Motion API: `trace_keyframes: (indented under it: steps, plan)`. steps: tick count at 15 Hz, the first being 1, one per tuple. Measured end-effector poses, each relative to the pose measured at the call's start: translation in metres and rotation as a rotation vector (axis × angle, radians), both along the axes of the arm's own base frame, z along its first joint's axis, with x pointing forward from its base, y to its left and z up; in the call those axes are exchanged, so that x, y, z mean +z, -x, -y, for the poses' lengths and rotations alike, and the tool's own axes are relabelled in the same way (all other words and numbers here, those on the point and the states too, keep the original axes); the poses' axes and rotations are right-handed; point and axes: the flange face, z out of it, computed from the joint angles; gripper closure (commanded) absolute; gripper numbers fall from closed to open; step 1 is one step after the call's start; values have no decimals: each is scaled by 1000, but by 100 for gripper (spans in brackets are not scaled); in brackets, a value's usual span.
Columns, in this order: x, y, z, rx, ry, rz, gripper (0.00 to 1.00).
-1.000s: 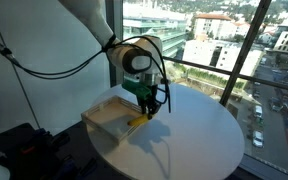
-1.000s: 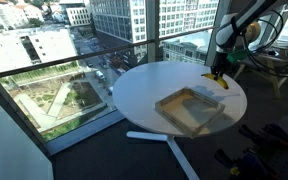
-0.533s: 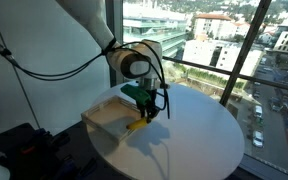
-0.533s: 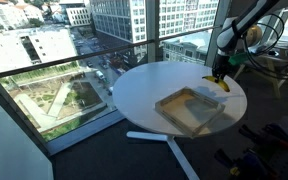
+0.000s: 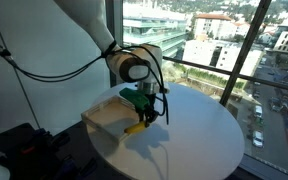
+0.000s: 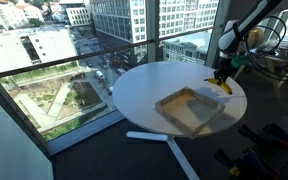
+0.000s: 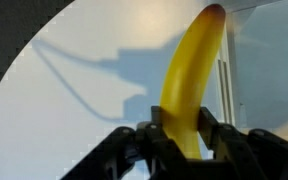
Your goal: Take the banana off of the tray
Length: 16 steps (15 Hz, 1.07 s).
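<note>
The small yellow banana (image 7: 189,75) sits between my gripper's (image 7: 182,128) black fingers, which are shut on its lower half. In both exterior views the gripper (image 5: 150,113) (image 6: 221,74) hangs low over the round white table, just beside the wooden-edged tray (image 5: 102,117) (image 6: 189,108). The banana (image 5: 137,126) (image 6: 223,86) sticks out sideways from the fingers at the tray's near rim. Whether its tip touches the table I cannot tell. The wrist view shows a pale strip of the tray's rim (image 7: 225,90) to the banana's right.
The white table (image 5: 199,135) (image 6: 144,90) stands against floor-to-ceiling windows with a railing. Black cables loop from the arm (image 5: 44,68). Dark equipment (image 5: 19,150) sits on the floor next to the table.
The gripper has sunk a little with the banana still in it, drifting slightly away from the tray's middle. The tray has not moved.
</note>
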Motion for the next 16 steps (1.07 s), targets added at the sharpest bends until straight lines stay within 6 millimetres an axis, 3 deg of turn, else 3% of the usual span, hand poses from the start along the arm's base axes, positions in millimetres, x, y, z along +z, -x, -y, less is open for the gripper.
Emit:
trace_keyframes:
  steps: [12, 13, 14, 16]
  plan:
    - [-32, 5, 2, 0, 6, -10, 84]
    - [-33, 6, 3, -1, 6, -10, 69]
    - [-34, 6, 3, -1, 7, -9, 36]
    - [-35, 6, 4, -3, 7, -10, 31]
